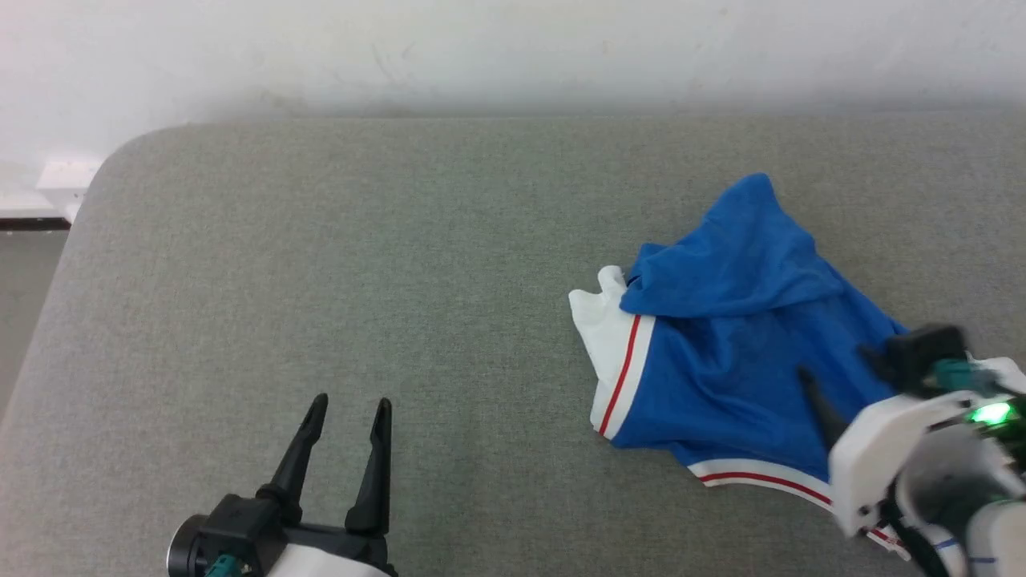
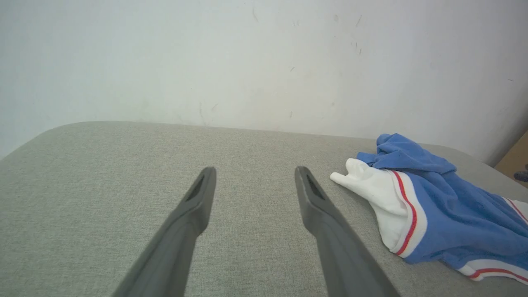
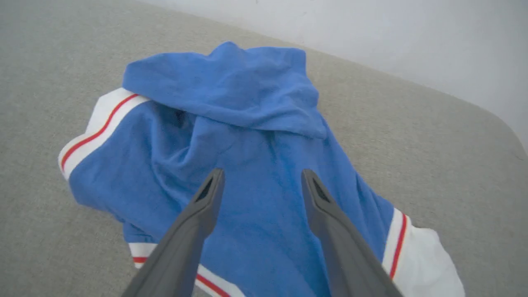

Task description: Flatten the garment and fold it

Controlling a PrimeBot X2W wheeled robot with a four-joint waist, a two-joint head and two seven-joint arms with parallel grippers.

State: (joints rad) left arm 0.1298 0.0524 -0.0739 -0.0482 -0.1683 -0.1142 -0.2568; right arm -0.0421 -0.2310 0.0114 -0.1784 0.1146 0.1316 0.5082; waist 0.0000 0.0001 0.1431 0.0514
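The garment lies crumpled on the right half of the grey surface, well apart from its rounded far-left corner. It is royal blue and bunched into soft folds, with one blue flap turned over on top at the far side. A white sleeve sticks out at its left edge and rests on the surface, set off from the blue by a thin red stripe. A white band with another red stripe runs along the near edge.

The right claw is over the near right part of the garment, with its pale wrist housing, partly blurred, at the lower right of the head view. In the right wrist view the right claw has its two dark fingers spread wide. The garment shows in the gap between them and nothing is pinched there. I cannot tell whether the tips touch the cloth.

The left claw sits at the lower left above bare surface, well apart from the garment, its fingers wide apart and holding nothing. In the left wrist view the left claw points toward the pale wall. There the garment lies off to the right of it, white sleeve nearest
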